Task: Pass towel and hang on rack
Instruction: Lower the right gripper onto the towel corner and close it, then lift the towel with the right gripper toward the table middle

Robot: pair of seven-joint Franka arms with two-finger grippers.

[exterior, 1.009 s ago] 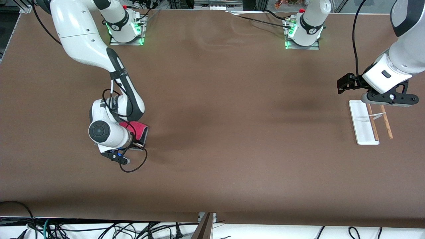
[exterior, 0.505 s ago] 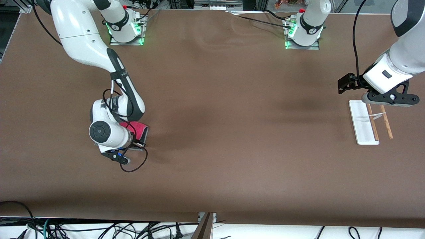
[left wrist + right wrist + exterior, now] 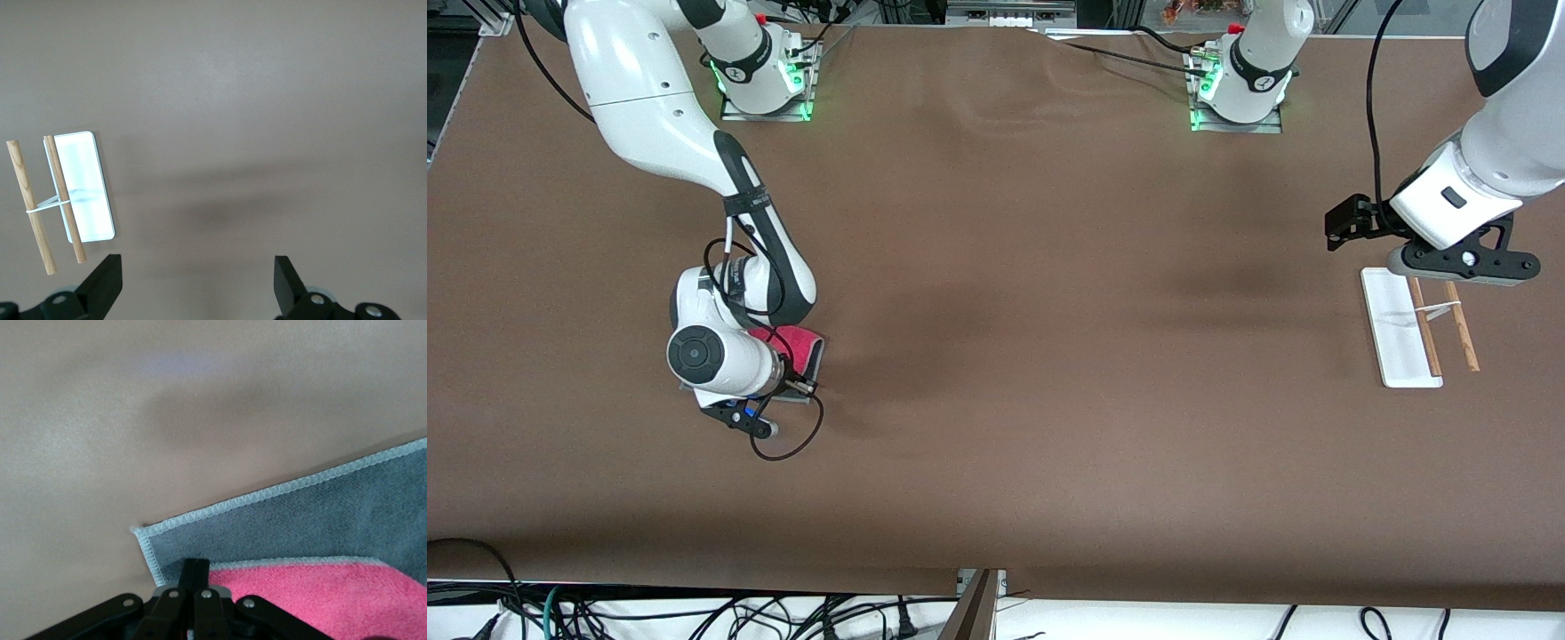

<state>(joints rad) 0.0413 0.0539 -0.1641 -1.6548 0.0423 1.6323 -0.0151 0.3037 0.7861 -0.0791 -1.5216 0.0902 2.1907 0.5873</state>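
The towel (image 3: pixel 796 347) lies on the brown table (image 3: pixel 1032 373) toward the right arm's end, well apart from the rack (image 3: pixel 1400 329), which stands toward the left arm's end. Most of the towel is hidden in the front view under the right arm's wrist; a pink-red patch with a dark grey strip along its edge shows beside the wrist. In the right wrist view the towel (image 3: pixel 320 533) has its grey side flat on the table with a pale stitched edge running to a corner, and a pink-red layer folded over it — the right gripper (image 3: pixel 194 587) is down at that fold, near the corner, its fingers pressed together on the towel where the pink layer meets the grey. The rack has a flat white rectangular base, and its two thin brown wooden rods (image 3: pixel 1442 324) lie along the side of the base away from the towel, one over the base's edge and the other just off it, joined by a thin pale tie. The left gripper (image 3: pixel 1463 265) hangs in the air over the end of the rack that is farther from the front camera; this arm waits. In the left wrist view its two dark fingers (image 3: pixel 103 287) stand wide apart with nothing between them — the rack (image 3: pixel 83 193) sits off to one side of them.
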